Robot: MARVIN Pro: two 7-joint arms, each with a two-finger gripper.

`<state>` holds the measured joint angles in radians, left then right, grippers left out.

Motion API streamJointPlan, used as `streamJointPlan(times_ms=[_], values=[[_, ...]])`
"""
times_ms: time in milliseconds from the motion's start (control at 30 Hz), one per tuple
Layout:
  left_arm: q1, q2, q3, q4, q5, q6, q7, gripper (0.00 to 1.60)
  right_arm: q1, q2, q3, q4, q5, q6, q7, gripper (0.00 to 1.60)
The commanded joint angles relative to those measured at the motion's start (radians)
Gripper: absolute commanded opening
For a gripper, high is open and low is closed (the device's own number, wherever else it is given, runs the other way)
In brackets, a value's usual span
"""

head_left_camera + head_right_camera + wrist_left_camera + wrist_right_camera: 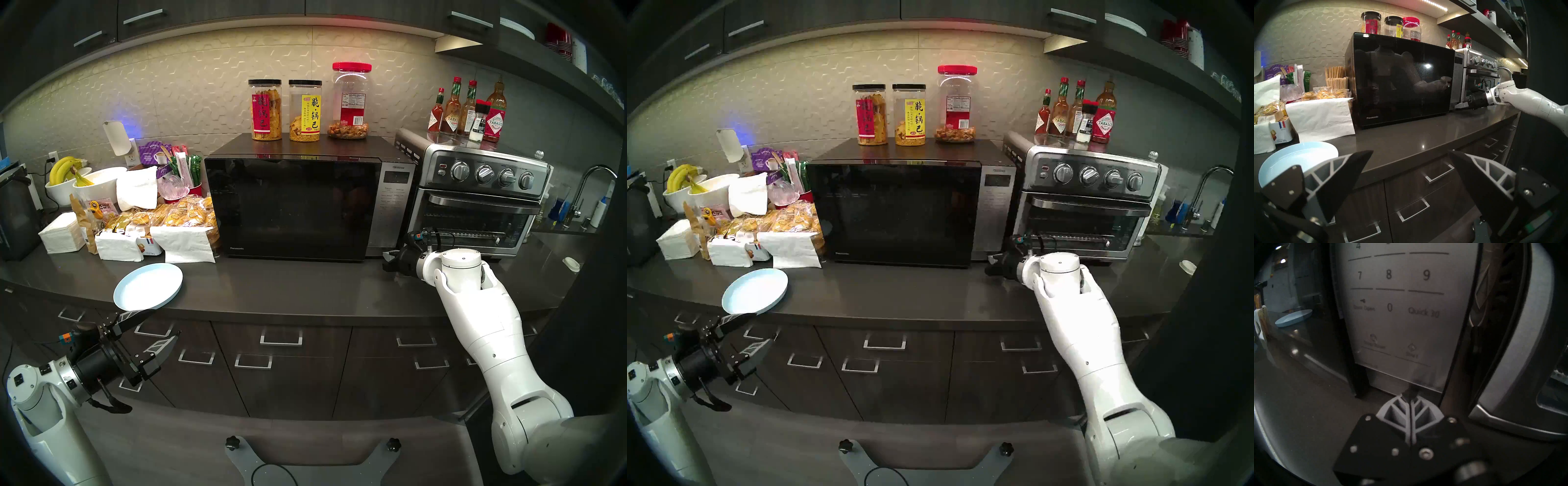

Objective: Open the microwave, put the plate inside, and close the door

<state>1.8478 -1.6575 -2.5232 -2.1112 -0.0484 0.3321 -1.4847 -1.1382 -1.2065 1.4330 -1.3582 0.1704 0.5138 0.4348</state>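
Head views: microwave (295,207) on the counter (305,288), door (291,203) slightly ajar, interior lost behind dark glass. Plate (148,286) at the counter's front edge, well left of the microwave, overhanging slightly. Left gripper (154,327) below the edge, jaws spread wide, one finger (132,320) just under the plate's rim; contact unclear. Right gripper (386,261) low by the silver control strip (390,210), tips hard to make out.

Left wrist: plate (1296,156) partly hidden behind the near finger (1335,178); nothing between the fingers.

Right wrist: blurred keypad (1398,310) close ahead, labels smeared; right gripper (1411,395) fingers pressed together, empty. Toaster oven (1525,361) cut off at right.
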Motion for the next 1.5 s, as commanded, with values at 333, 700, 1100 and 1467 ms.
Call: streamJointPlan(times_ms=[333,700,1100,1467], values=[[0.002,0.002,0.002,-0.010,-0.006,0.000,0.001,1.60,-0.010,0.023,-0.009,-0.059,-0.001,-0.049,0.036,0.00],[0.002,0.002,0.002,-0.010,-0.006,0.000,0.001,1.60,-0.078,0.098,0.007,-0.143,0.024,-0.043,0.152,0.00],[0.002,0.002,0.002,-0.010,-0.006,0.000,0.001,1.60,-0.098,0.120,0.023,-0.162,0.033,-0.059,0.211,0.00],[0.002,0.002,0.002,-0.010,-0.006,0.000,0.001,1.60,-0.115,0.135,0.038,-0.186,0.050,-0.078,0.263,0.00]])
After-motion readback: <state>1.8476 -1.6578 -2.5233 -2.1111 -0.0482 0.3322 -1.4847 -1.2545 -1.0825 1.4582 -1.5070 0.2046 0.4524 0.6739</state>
